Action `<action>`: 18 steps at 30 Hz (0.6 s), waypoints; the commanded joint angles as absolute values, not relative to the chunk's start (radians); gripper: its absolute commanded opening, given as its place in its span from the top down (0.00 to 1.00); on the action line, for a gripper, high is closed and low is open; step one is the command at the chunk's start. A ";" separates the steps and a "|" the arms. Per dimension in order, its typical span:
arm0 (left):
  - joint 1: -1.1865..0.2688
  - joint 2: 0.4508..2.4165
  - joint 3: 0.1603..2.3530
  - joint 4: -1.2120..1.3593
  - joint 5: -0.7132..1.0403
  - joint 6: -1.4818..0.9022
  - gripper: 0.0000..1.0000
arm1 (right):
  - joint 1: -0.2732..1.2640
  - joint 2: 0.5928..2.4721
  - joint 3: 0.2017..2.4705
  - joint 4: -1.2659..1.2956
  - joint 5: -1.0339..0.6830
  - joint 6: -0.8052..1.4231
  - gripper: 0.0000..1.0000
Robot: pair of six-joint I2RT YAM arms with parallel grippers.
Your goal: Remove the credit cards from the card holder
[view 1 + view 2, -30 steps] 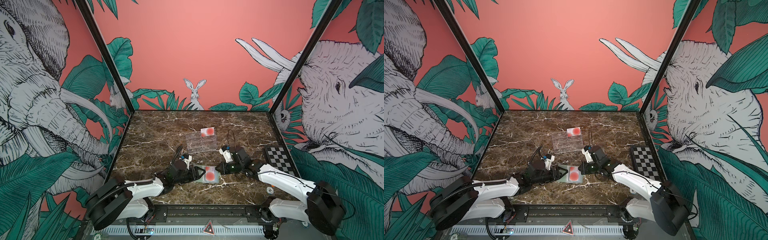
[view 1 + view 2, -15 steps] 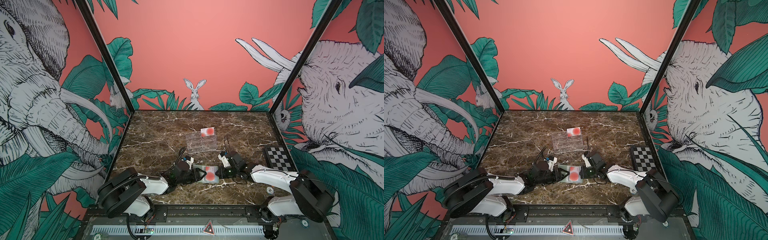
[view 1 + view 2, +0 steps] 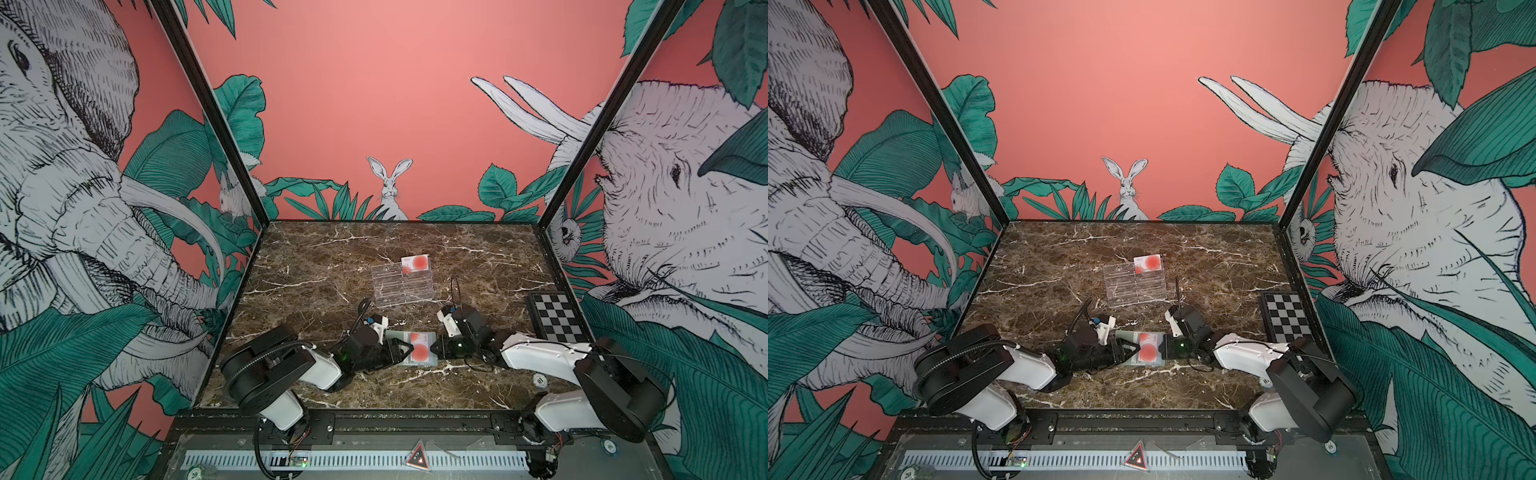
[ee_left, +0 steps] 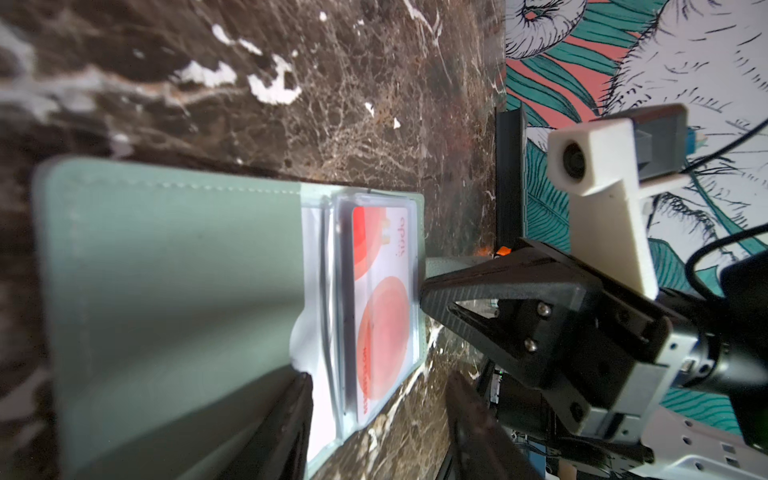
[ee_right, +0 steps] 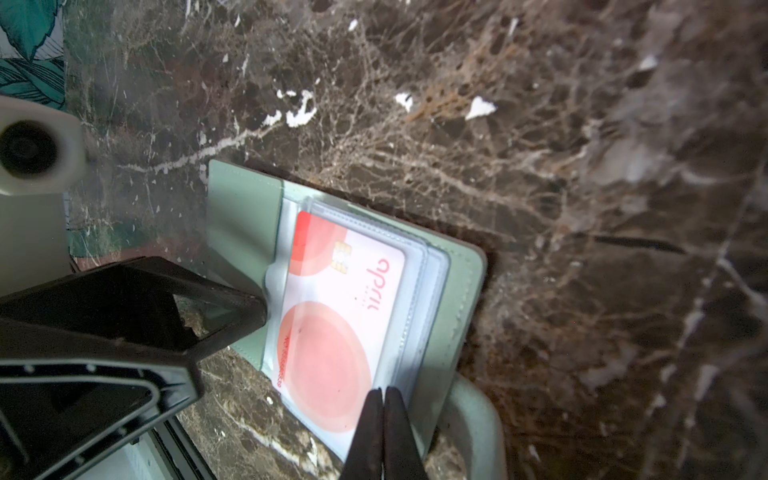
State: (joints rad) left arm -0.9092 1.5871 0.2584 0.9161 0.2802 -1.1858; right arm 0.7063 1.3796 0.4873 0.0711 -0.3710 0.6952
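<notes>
Reaching in low from the front left corner of the marble surface (image 3: 311, 270), the left gripper (image 3: 404, 351) sits at the left side of the card holder (image 3: 397, 335). Its fingers (image 4: 291, 415) stand apart and released. In the left wrist view one lies over the sage-green flap (image 4: 166, 270) and the other is off the holder's edge above bare marble, with the clear sleeves (image 4: 328, 291) between them and nothing grasped. In the right wrist view one fingertip (image 5: 245, 311) of this gripper touches the rim of the top sleeve at its thumb notch.

The card holder (image 3: 1125, 333) lies open and flat near the front edge, about midway between the left and right edges. Its sleeves face up, and the topmost holds a credit card (image 5: 332, 316), white with two red-orange circles and a chip, inside it. Whether the sleeves beneath hold more cards cannot be told.

Behind it, near the middle of the surface, stands a clear acrylic stand (image 3: 401, 286) with a second credit card (image 3: 417, 264) propped in its back right tier.

The right gripper (image 3: 436, 347) meets the holder's right side. Its fingers (image 5: 374, 419) are clenched tight together, with their tips on the rim of the sleeves beside the snap tab (image 5: 478, 415). Whether they pinch any plastic is unclear. A black-and-white checkered board (image 3: 555, 316) lies along the right edge.
</notes>
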 commanded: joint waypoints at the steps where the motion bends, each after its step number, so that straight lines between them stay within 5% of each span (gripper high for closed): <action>1: -0.918 1.620 0.235 1.009 0.281 -1.205 0.50 | 0.715 1.336 0.483 0.081 -0.354 0.701 1.00; 18: -0.927 1.780 0.215 1.194 0.284 -1.244 0.62 | 0.753 1.425 0.477 0.181 -0.370 0.712 1.00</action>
State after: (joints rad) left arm -0.9176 1.7557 0.2329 1.1820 0.2806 -1.2278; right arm 0.7353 1.4055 0.4835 0.1333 -0.3744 0.7113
